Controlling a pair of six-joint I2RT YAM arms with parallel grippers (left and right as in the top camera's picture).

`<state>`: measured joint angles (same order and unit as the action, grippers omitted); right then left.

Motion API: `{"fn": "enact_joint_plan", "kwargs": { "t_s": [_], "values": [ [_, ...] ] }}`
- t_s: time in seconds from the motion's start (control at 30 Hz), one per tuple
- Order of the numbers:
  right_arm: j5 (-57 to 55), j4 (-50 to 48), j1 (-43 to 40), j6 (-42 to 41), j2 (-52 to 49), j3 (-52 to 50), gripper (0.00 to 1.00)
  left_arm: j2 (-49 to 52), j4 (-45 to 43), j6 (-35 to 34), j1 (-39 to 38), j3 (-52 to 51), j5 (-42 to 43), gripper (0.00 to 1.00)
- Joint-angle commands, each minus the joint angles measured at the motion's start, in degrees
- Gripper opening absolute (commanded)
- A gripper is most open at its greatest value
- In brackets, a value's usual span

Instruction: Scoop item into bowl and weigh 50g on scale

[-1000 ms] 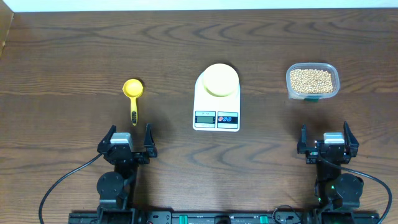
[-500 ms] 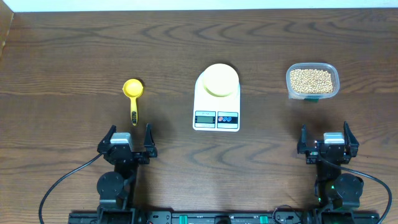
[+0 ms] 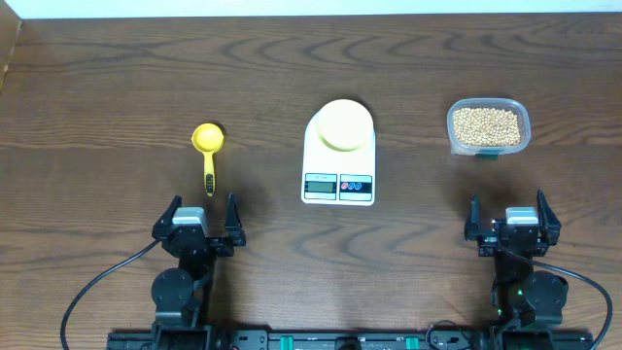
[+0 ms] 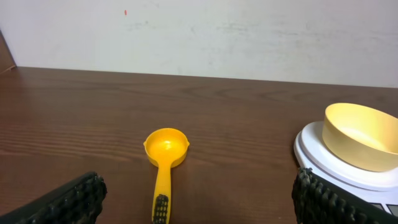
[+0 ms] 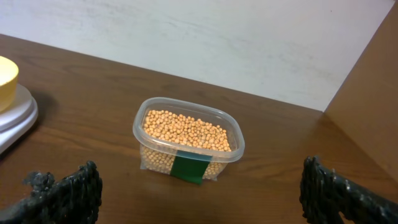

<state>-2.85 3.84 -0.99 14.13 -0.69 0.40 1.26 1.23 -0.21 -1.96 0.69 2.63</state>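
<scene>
Straight ahead of the left gripper [image 3: 202, 207], whose fingers stand spread and empty, you find the scoop [image 4: 164, 149]. It looks light and stiff, so grasp it mid-handle. Beyond the right gripper [image 3: 507, 205], equally spread, the beans [image 5: 186, 130] fill the tub [image 5: 189, 167]. Expect them to roll and spill. Between both grippers, the bowl [image 3: 344, 124] sits empty on the scale [image 3: 338, 185].

the table [image 3: 117, 87] is dark wood with clear grain and a low sheen. the scoop [image 4: 164, 155] and bowl [image 4: 360, 134] look like smooth yellow plastic. the scale [image 3: 326, 160] is smooth white plastic; the tub [image 5: 155, 158] clear plastic, holding matt beans [image 5: 186, 132].
</scene>
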Motion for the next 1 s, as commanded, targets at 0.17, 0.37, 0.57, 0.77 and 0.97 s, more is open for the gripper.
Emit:
{"fn": "enact_joint_plan", "kwargs": {
  "t_s": [0.17, 0.37, 0.57, 0.77, 0.97],
  "values": [
    [-0.61, 0.17, -0.13, 0.07, 0.31, -0.09, 0.99, 0.11, 2.84, 0.57, 0.28, -0.46, -2.36, 0.98],
    [-0.61, 0.17, -0.13, 0.07, 0.31, -0.09, 0.99, 0.11, 2.86, 0.31, 0.28, -0.46, -2.01, 0.98],
    [-0.61, 0.17, -0.13, 0.07, 0.31, -0.09, 0.99, 0.11, 2.49, -1.18, 0.28, -0.46, -1.62, 0.98],
    [-0.63, 0.17, -0.13, 0.07, 0.31, -0.09, 0.99, 0.11, 2.56, -1.6, 0.28, -0.44, -0.76, 0.98],
    [-0.63, 0.17, -0.13, 0.07, 0.31, -0.09, 0.99, 0.11, 2.6, -1.6, 0.28, 0.66, -0.76, 0.98]
  ]
}}
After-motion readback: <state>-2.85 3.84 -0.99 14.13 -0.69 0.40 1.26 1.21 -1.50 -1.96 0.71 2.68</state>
